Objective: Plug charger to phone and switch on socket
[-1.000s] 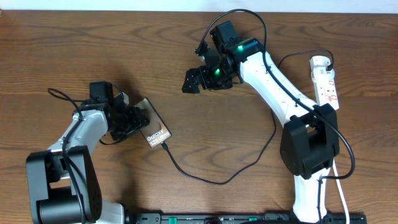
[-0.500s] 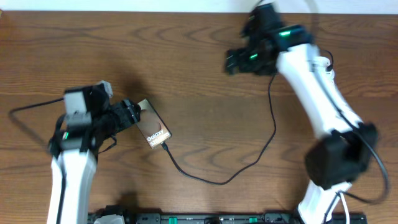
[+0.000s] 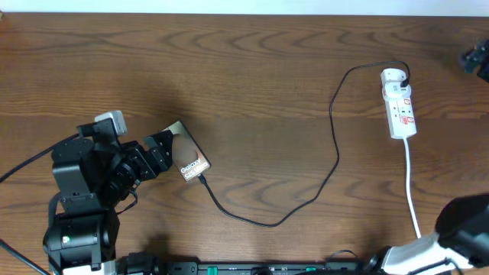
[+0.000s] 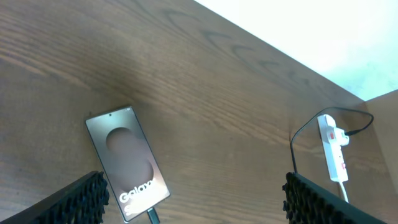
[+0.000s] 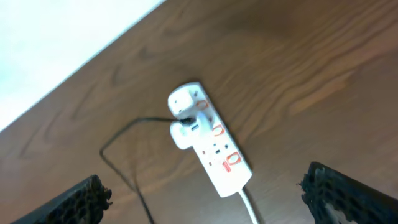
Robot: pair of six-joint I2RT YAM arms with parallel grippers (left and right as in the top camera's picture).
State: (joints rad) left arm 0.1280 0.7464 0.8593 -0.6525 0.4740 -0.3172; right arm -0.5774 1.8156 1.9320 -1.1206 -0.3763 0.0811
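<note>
The phone (image 3: 189,156) lies flat at the table's left, face up with "Galaxy" lettering (image 4: 129,163). The charger's thin black cable (image 3: 269,223) has its connector tip (image 4: 151,216) at the phone's lower edge. It loops right and up to a plug (image 5: 182,127) seated in the white socket (image 3: 399,104) (image 5: 210,146). My left gripper (image 3: 155,153) (image 4: 196,205) stands open just left of the phone, holding nothing. My right gripper (image 5: 214,200) hangs open above the socket; in the overhead view only a dark bit shows at the right edge (image 3: 478,57).
The socket's white cord (image 3: 411,191) runs toward the front edge. A black rail (image 3: 252,268) lies along the front. The left arm's base (image 3: 76,229) stands front left. A pale wall edge (image 4: 323,37) borders the table's far side.
The left gripper opened and drew back from the phone, which stays put with the connector at its edge. The right arm swung from the table's middle out to the far right.
</note>
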